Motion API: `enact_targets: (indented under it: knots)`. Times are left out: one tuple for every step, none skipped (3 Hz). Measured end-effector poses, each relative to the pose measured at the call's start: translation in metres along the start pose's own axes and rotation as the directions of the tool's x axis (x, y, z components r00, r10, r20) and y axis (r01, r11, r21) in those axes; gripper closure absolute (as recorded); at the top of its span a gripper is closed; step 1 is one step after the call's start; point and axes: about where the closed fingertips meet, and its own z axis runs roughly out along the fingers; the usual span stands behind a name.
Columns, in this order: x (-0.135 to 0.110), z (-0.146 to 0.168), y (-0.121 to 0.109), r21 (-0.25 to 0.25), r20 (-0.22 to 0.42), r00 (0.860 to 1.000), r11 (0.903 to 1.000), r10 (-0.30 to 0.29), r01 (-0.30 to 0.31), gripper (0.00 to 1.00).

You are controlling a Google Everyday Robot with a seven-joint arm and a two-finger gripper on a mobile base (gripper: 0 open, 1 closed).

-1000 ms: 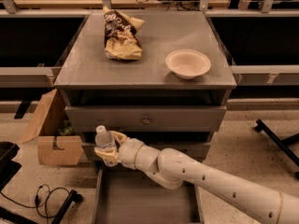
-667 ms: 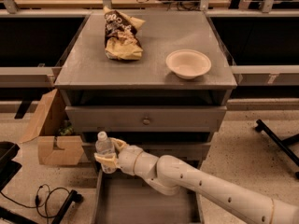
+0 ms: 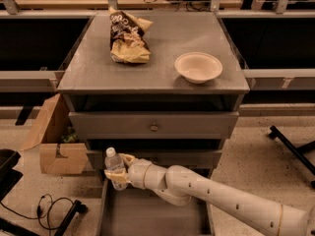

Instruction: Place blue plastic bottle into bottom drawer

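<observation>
No legible writing anywhere.
Print on chip bag (image 3: 127, 39) at 12 o'clock and on blue plastic bottle (image 3: 112, 159) label unreadable; gripper (image 3: 117, 176) clasping it at 7 o'clock.

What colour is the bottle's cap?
White, seen in the camera view; the hand holds the bottle over the back left of the bottom drawer.

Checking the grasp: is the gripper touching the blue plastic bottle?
Touching. The camera view shows the gripper clasping the blue plastic bottle at the bottom drawer's back left corner.
</observation>
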Motion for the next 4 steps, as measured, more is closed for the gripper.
enact_targets:
  knots:
    - [0.069,-0.003,-0.025,-0.032,-0.036,0.999,0.9988,-0.037,0.036,1.0]
    - [0.133,-0.004,-0.047,-0.082,-0.016,0.999,0.9954,-0.052,0.05,1.0]
    - [0.187,0.005,-0.057,-0.152,0.006,1.0,0.9879,-0.03,0.031,1.0]
    - [0.219,0.008,-0.078,-0.226,0.059,0.998,0.9741,-0.002,0.015,1.0]
